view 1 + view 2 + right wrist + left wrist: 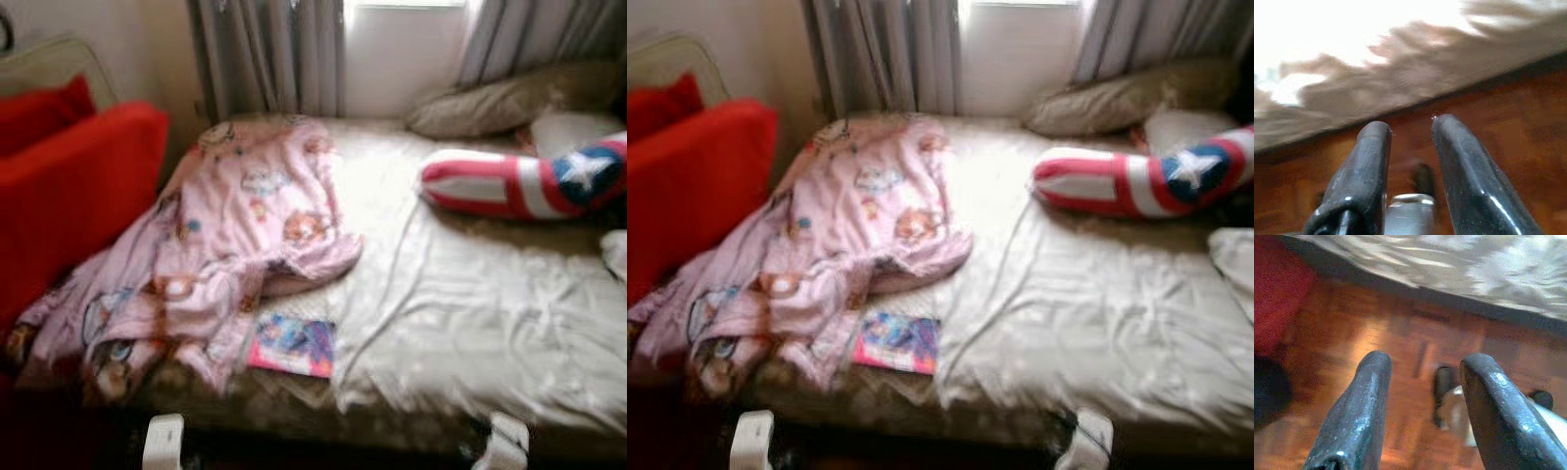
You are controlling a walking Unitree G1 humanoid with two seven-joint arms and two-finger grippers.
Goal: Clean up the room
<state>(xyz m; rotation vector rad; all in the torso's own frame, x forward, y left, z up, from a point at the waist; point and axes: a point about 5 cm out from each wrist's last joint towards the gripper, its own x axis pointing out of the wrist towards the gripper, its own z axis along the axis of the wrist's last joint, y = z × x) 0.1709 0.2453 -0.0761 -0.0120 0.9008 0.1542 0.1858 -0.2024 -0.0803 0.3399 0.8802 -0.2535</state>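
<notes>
- Left gripper: its 2 black fingers are spread with a clear gap and carry nothing; it hangs low over the wooden floor, just near of the bed's edge; the arm is moving.
- Right gripper: fingers parted and unloaded, likewise hanging above the floor with the draped edge of the bed sheet beyond it.
- Bed: it lies directly ahead of both grippers, covered by a wrinkled pale sheet; the view is blurred.
- Pink blanket: printed with cartoon figures, it lies crumpled over the left half of the bed, its near-left end spilling over the bed's edge towards a red chair; it sits up and forward of the left gripper, well apart from it.
- Colourful book: it lies flat near the front edge of the bed, just right of the blanket's lower folds, between the 2 grippers and far of them both.
- Striped pillow: red and white with a star on blue, at the far right, near a beige pillow below the curtains.
- Progress, as a judgement: tidying appears barely begun; the blanket is unfolded, the book is loose and nothing is grasped; either arm must rise and reach forward first.
</notes>
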